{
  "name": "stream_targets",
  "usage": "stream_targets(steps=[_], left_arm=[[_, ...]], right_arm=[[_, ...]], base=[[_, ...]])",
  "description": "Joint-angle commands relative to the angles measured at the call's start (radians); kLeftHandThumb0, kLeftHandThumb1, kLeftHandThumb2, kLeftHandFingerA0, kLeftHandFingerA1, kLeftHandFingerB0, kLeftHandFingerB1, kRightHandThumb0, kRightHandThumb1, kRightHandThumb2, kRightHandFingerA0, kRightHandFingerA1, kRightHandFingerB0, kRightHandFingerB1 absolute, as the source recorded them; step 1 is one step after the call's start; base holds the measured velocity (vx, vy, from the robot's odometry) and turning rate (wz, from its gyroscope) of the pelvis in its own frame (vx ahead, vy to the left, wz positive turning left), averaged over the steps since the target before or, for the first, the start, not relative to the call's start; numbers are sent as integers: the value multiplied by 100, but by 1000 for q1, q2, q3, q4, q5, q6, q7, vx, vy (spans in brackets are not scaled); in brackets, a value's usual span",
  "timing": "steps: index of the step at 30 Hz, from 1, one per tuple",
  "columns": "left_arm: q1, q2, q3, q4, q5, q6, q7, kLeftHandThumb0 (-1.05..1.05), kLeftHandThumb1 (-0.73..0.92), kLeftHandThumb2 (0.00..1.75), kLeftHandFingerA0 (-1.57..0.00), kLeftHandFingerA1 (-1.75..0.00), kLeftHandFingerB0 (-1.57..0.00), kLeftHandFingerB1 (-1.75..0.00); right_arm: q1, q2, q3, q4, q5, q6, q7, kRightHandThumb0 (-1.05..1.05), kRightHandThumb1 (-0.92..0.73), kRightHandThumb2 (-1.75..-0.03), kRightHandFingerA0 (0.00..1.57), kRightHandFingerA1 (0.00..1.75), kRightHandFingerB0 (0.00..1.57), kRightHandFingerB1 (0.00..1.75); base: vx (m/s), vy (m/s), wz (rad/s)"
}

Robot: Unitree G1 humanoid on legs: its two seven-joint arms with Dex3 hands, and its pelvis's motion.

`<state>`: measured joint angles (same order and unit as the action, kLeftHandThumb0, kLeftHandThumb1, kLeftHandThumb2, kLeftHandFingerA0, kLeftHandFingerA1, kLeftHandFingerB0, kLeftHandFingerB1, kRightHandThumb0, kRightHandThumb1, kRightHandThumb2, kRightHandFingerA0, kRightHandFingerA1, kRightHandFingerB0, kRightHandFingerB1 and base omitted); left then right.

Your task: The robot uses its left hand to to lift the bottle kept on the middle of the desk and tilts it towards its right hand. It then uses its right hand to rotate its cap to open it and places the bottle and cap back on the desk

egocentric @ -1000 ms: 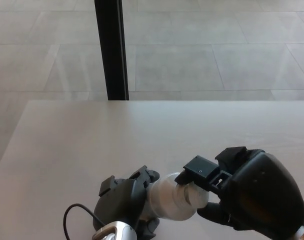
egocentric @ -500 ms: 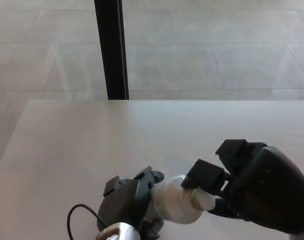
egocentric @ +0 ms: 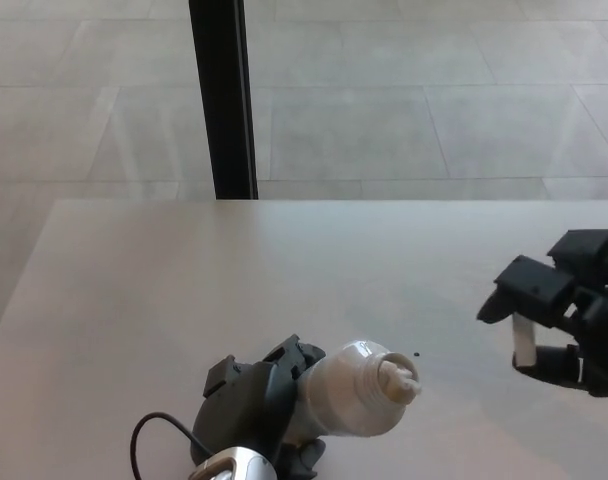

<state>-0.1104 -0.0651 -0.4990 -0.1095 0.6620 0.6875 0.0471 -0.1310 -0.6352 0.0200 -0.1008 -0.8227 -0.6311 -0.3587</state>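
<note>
A pale desk (egocentric: 184, 290) fills the view, tiled floor beyond. The left hand (egocentric: 254, 415) grips the bottle (egocentric: 349, 400), neck tilted toward the right hand (egocentric: 569, 315), which pinches the cap (egocentric: 524, 343) well apart, nearer the desk's right side.

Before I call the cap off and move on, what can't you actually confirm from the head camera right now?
- Cap: only a thin white sliver shows between the right hand's black fingers; too hidden to be sure.
- Right hand: cut off by the right edge.
- Bottle: its lower body is wrapped and hidden by the left hand.
- Tiny dark speck on the desk: too small to identify.
</note>
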Motion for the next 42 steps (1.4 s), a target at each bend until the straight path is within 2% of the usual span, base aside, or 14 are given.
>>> stream_targets(steps=[1, 5, 6, 12, 15, 16, 17, 19, 26, 30, 36, 38, 41, 42], left_arm=[[62, 26, 11, 49, -19, 81, -52, 5, 81, 69, -58, -119, -53, -65], [76, 18, 20, 46, -24, 69, -36, 4, 80, 69, -65, -107, -43, -60], [74, 25, 19, 48, -21, 60, -40, 8, 80, 69, -63, -101, -48, -62], [61, 42, 11, 55, -13, 37, -50, 8, 76, 74, -64, -98, -52, -69], [48, 0, 49, 50, -37, 91, -52, 6, 83, 67, -63, -121, -49, -70], [38, -33, 70, 46, -58, 130, -63, 4, 85, 76, -52, -144, -45, -71], [32, -41, 67, 47, -57, 149, -74, 5, 86, 73, -50, -150, -45, -86], [-15, 12, -24, 88, 37, 182, -108, 0, 86, 64, -59, -93, -52, -66], [-302, 246, -373, 272, 347, 239, -489, -8, 64, 58, -74, -71, -42, -42], [-437, 363, -410, 281, 376, 170, -671, -20, 60, 57, -72, -51, -51, -42], [-514, 427, -456, 313, 354, 171, -808, -25, 61, 58, -61, -44, -50, -40], [-507, 483, -478, 285, 362, 142, -870, -26, 60, 56, -73, -46, -61, -42], [-514, 530, -500, 272, 356, 118, -930, -41, 49, 81, -54, -56, -49, -52], [-539, 544, -527, 289, 365, 99, -996, -45, 54, 87, -51, -55, -45, -52]], right_arm=[[48, 18, -60, 77, 155, 26, 40, -39, -47, -109, 123, 133, 89, 109], [72, 44, -66, 134, 167, 96, 85, -34, -53, -105, 103, 167, 82, 118], [71, 47, -57, 152, 144, 108, 87, -35, -51, -112, 123, 132, 87, 105], [56, 58, 48, 235, 33, 248, 211, -42, -64, -84, 98, 165, 88, 96], [32, 74, 110, 270, -9, 318, 261, -44, -68, -78, 95, 163, 93, 80], [16, 91, 154, 288, -58, 382, 317, -45, -54, -103, 116, 130, 83, 98], [3, 103, 186, 305, -93, 419, 336, -44, -67, -71, 88, 165, 82, 117], [-21, 122, 229, 344, -133, 450, 344, -45, -63, -71, 90, 161, 85, 86], [-79, 187, 340, 428, -219, 558, 368, -44, -63, -75, 91, 156, 80, 102], [-104, 212, 372, 429, -240, 594, 395, -58, -70, -64, 85, 129, 44, 45], [-121, 218, 388, 419, -252, 632, 436, -66, -72, -61, 37, 83, 21, 46], [-100, 201, 380, 385, -246, 631, 445, -87, -53, -91, 1, 61, 6, 48], [-90, 206, 363, 357, -230, 666, 473, -80, -60, -74, 0, 0, 1, 28], [-87, 207, 357, 350, -227, 675, 471, -99, -60, -93, 0, 14, 6, 20]], base=[[0, 0, 0], [0, 0, 0], [0, 0, 0], [0, 0, 0], [0, 0, 0], [0, 0, 0], [0, 0, 0], [0, 0, 0], [0, 0, 0], [0, 0, 0], [0, 0, 0], [0, 0, 0], [0, 0, 0], [0, 0, 0]])
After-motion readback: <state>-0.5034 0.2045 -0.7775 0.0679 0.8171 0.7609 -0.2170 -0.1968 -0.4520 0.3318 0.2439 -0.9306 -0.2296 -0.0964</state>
